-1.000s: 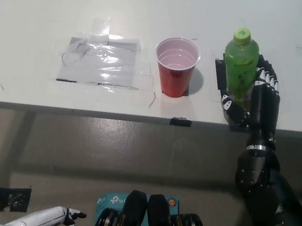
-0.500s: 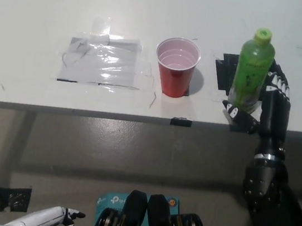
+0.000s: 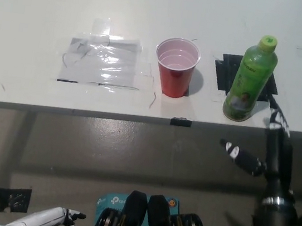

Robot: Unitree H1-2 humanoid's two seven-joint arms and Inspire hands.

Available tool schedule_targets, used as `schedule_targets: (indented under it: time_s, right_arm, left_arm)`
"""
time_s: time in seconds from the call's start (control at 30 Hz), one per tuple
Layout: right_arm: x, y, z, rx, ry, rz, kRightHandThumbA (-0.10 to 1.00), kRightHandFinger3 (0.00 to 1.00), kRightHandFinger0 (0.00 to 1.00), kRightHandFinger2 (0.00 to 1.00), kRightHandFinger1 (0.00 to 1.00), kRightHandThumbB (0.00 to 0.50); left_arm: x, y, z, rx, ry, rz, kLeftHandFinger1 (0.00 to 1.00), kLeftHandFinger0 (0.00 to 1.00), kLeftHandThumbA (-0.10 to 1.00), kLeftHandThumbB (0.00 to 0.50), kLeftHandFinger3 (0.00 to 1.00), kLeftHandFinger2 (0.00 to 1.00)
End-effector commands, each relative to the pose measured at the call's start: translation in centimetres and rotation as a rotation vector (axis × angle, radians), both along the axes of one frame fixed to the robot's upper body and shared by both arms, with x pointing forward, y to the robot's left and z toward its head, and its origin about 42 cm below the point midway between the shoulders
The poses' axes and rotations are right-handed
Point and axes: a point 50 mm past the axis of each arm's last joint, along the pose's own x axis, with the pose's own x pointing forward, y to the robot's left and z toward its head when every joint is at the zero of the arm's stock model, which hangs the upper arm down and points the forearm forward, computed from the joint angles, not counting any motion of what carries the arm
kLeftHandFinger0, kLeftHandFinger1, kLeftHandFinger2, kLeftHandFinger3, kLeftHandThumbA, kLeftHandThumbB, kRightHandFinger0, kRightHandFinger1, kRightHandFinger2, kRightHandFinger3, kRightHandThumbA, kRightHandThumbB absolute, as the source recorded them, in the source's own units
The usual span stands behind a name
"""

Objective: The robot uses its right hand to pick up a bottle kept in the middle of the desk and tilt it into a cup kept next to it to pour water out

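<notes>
The black right robot hand [image 3: 267,146] sits just off the table [image 3: 42,8] edge, fingers spread, holding nothing. The white left robot hand [image 3: 63,217] rests low down. The green bottle [image 3: 249,79] stands near the edge, beside the red cup [image 3: 176,67]. A clumsy reach could knock the bottle over. A sloppy tilt could miss the cup and spill.

Left robot hand [image 3: 69,217] mostly cut off at bottom edge, grip state unclear
</notes>
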Motion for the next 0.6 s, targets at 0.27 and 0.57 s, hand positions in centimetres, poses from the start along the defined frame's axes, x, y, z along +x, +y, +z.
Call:
schedule_targets:
  time_s: [0.27, 0.57]
  right_arm:
    - [-10.0, 0.3, 2.0, 0.123, 0.261, 0.396, 0.63, 1.00, 1.00, 1.00, 1.00, 0.344]
    - [-8.4, -0.2, 2.4, 0.000, 0.201, 0.547, 0.44, 1.00, 1.00, 1.00, 1.00, 0.288]
  left_arm:
    - [0.8, 0.8, 1.4, 0.017, -0.057, 0.036, 1.00, 1.00, 1.00, 0.398, 1.00, 1.00]
    - [0.9, 0.7, 1.5, 0.016, -0.058, 0.027, 1.00, 1.00, 1.00, 0.392, 1.00, 1.00]
